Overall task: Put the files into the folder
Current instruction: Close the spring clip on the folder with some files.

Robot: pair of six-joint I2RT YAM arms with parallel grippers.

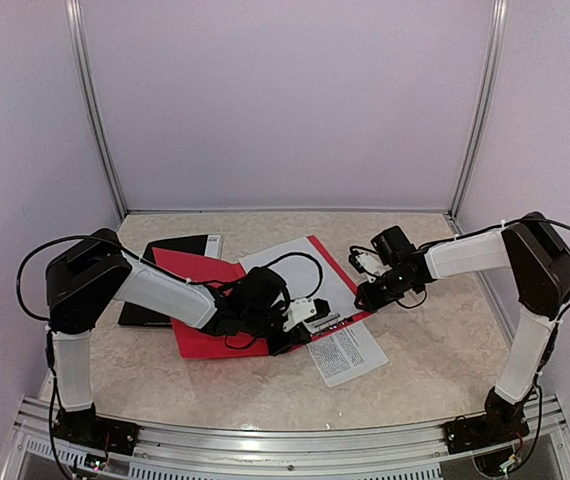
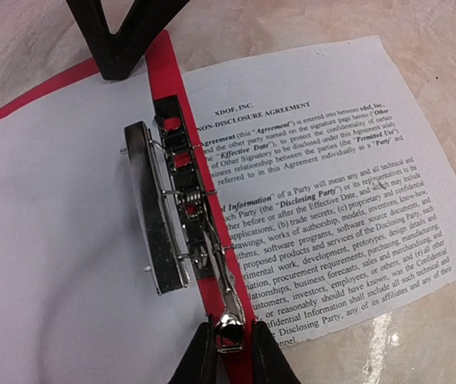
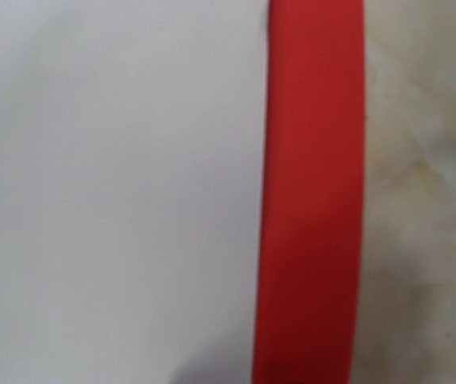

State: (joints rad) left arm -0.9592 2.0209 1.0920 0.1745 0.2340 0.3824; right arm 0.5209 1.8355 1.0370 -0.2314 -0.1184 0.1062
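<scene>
**Left fingers at clip lever; one sheet in folder, one outside**

Left gripper (image 2: 230,356): fingers (image 2: 200,360) stand narrowly apart on either side of the tip of the metal lever (image 2: 226,316). Cannot tell whether they actually pinch it.

The lever belongs to the clip mechanism on the red folder (image 1: 200,335), which lies open on the table (image 2: 444,64). A blank white sheet (image 2: 52,240) lies inside the folder, under the clamp bar (image 2: 154,216).

A printed sheet (image 2: 332,200) lies outside on the table, just right of the lever and the left fingers. Its left edge meets the folder's red border; tucked under or not, unclear.

Right gripper (image 2: 120,64): tips rest on the folder's right red edge. Cannot tell whether its fingers are together or apart.

A black folder (image 1: 160,275) lies behind the red one.
</scene>
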